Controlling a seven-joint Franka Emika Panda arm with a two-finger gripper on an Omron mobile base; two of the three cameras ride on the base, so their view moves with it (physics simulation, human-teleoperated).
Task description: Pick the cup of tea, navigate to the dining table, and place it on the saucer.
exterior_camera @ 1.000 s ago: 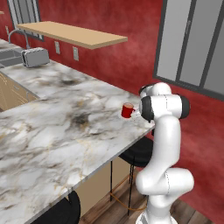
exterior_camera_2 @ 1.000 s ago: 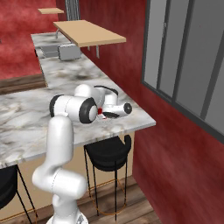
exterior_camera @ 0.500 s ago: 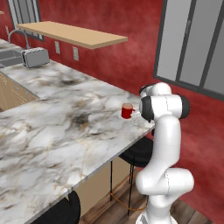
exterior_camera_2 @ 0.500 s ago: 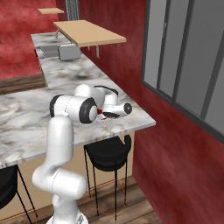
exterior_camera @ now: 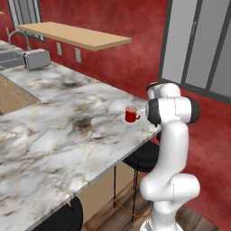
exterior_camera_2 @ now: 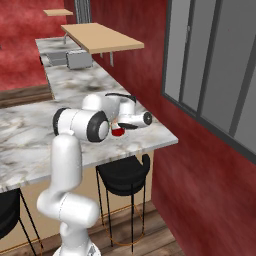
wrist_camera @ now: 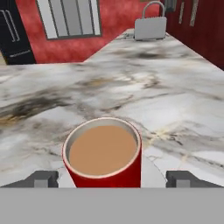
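The cup of tea (wrist_camera: 103,155), a small red mug full of tan liquid, stands upright near the corner of the marble dining table (exterior_camera: 54,131). A pale flat rim, the saucer (wrist_camera: 152,169), shows around the mug's base. My gripper (wrist_camera: 112,179) is open, raised and drawn back on the mug's handle side, with the fingertips short of the mug's walls. In the left base view the cup (exterior_camera: 131,115) sits just left of the arm's wrist, with its handle toward the hand. In the right base view the cup (exterior_camera_2: 118,132) peeks out from under the hand.
A silver toaster (exterior_camera: 36,58) stands at the far end of the counter by a sink faucet (exterior_camera: 20,38). A wooden wall shelf (exterior_camera: 76,36) hangs above. Black stools (exterior_camera_2: 122,172) stand under the table's edge. The red wall and a grey window (exterior_camera_2: 210,75) lie to the right.
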